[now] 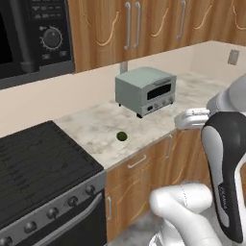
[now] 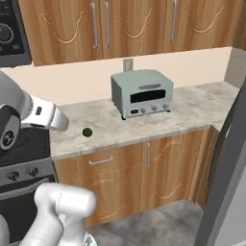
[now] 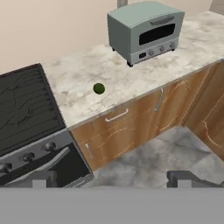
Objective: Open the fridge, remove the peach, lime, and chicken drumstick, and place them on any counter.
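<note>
The lime [image 1: 121, 136], a small glossy dark green ball, sits alone on the marbled stone worktop [image 1: 91, 126] between the black stove top [image 1: 33, 161] and the boxy grey-green toaster oven [image 1: 145, 90]. The jaws stand released, holding nothing. I'd head back to the fridge [image 2: 226, 168] next, slowly.

No legible text anywhere.
</note>
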Motion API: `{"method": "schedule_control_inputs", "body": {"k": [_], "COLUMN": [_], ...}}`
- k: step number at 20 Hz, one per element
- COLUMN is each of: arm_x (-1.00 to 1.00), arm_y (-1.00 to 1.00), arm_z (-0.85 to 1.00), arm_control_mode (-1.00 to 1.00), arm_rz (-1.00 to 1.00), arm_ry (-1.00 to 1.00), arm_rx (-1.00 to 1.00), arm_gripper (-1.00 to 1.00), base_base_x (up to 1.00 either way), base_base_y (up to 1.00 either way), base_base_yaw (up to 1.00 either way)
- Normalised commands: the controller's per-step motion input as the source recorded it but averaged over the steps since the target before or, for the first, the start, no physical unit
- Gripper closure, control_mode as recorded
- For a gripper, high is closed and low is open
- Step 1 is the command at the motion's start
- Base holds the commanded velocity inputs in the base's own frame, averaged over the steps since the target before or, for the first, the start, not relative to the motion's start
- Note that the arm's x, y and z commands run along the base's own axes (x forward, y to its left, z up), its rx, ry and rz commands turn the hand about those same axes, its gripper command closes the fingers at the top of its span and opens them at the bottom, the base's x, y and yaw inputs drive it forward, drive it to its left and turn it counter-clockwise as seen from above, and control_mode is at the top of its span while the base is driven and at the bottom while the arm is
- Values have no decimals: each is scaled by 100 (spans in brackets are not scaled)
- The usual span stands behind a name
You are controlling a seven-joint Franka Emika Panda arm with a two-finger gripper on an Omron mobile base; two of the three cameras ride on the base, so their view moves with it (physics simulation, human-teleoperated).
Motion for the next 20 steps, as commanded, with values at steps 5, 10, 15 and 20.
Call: {"method": "schedule_control_inputs", "body": {"k": [5, 10, 15, 20], "arm_x": [0, 0, 0, 0], "arm_y": [0, 0, 0, 0], "arm_z": [0, 0, 0, 0], "arm_control_mode": [100, 100, 100, 100], "arm_rz": [0, 0, 0, 0], "arm_ry": [0, 0, 0, 0], "arm_rx": [0, 0, 0, 0], "arm_gripper": [-100, -100, -100, -100], "base_base_x": [-82, -75, -53, -26], "base_base_y": [-51, -19, -35, -45], "base_base_yaw": [-54, -69, -70, -71]}}
